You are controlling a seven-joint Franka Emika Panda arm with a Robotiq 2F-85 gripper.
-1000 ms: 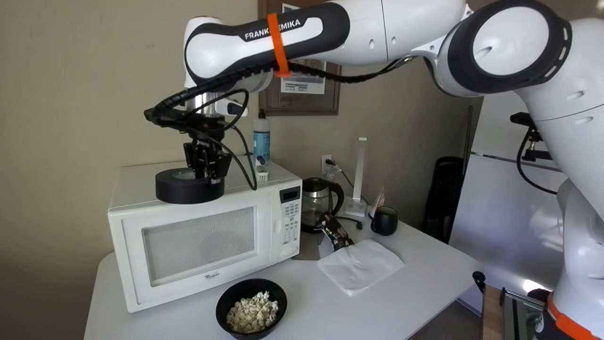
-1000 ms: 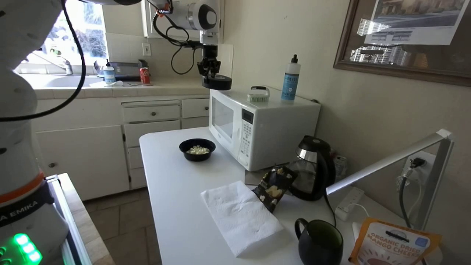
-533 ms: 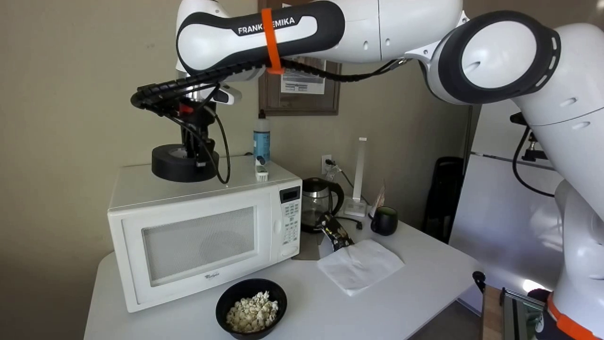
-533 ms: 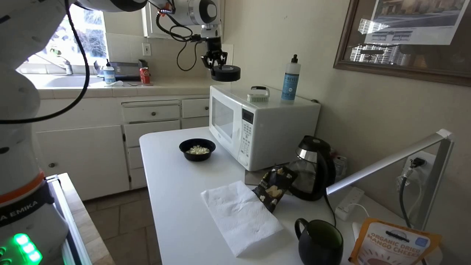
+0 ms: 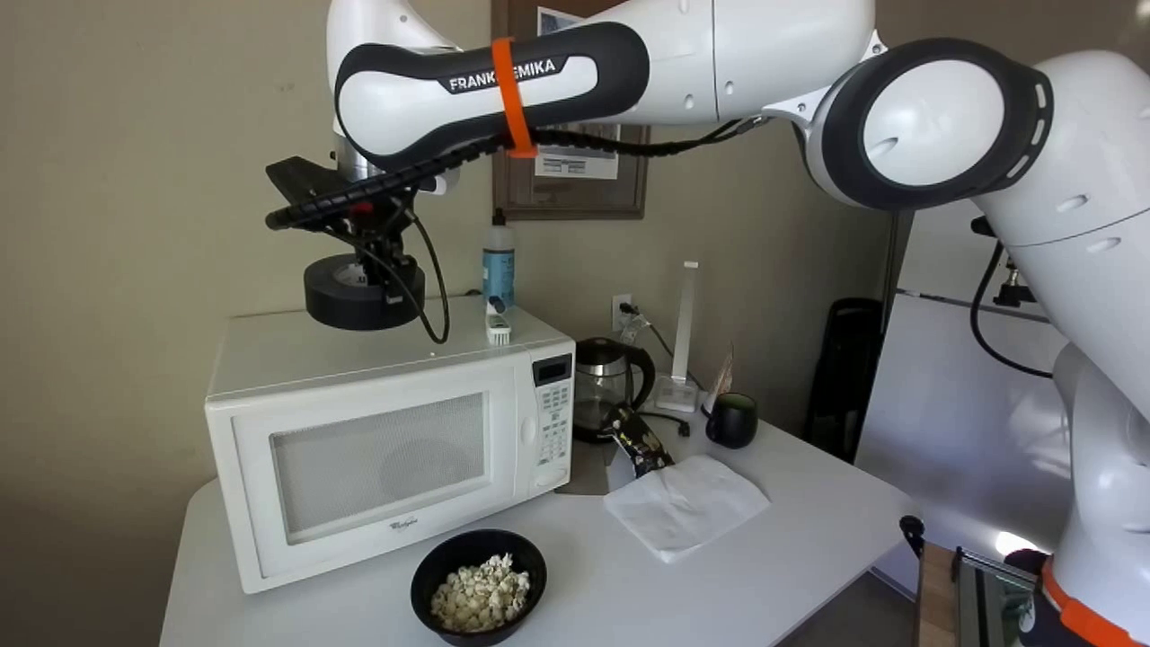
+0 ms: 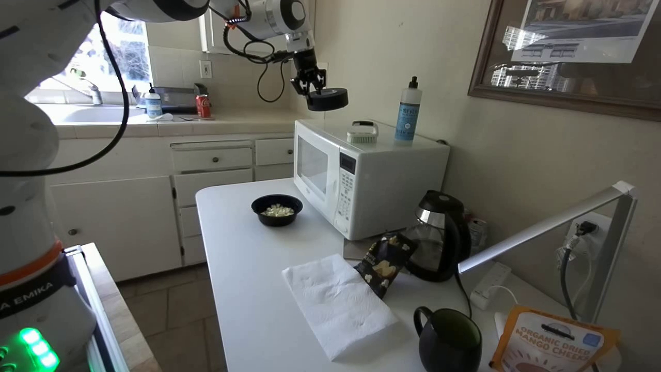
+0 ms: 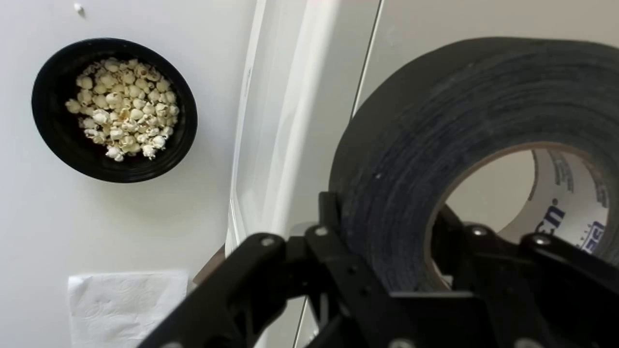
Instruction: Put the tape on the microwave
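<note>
black fingers (image 7: 333, 251), partly spread, pinch the tape (image 7: 425, 135).

A black bowl (image 6: 277, 221) of popcorn (image 7: 126, 107) stands on the table (image 6: 253, 261). A paper towel (image 6: 338, 307) lies near a snack bag (image 6: 386, 262), a kettle (image 6: 436, 235) and a mug (image 6: 450, 341). A framed picture (image 6: 573, 51) hangs on the wall (image 6: 372, 46).
</note>
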